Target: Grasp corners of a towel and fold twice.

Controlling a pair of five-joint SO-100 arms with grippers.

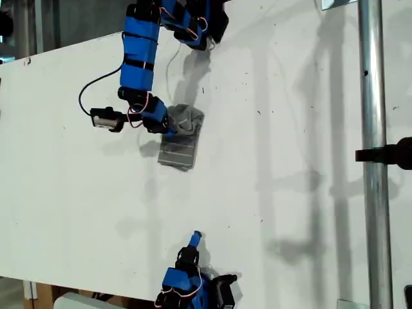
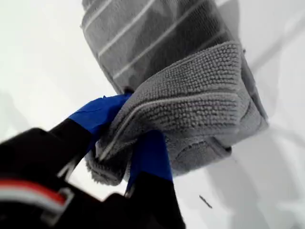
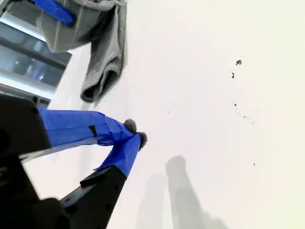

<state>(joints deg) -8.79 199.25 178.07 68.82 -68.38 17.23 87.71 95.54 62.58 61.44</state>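
The grey striped towel (image 1: 181,140) lies folded into a small bundle on the white table (image 1: 290,129), in the upper middle of the exterior view. My first gripper (image 1: 169,125) is shut on a bunched edge of it, and that part is lifted and curled over the flat part. In the first wrist view the blue-taped fingers (image 2: 151,155) pinch the towel (image 2: 190,95) at a fold; I cannot tell which corners are held. My second gripper (image 1: 196,239) sits near the table's front edge, shut with nothing in it (image 3: 134,134), well apart from the towel (image 3: 102,57).
A vertical metal pole (image 1: 372,96) with a black clamp (image 1: 386,155) stands at the exterior view's right. The table's far edge runs diagonally at the exterior view's upper left. A black cable (image 1: 90,87) loops beside the first arm.
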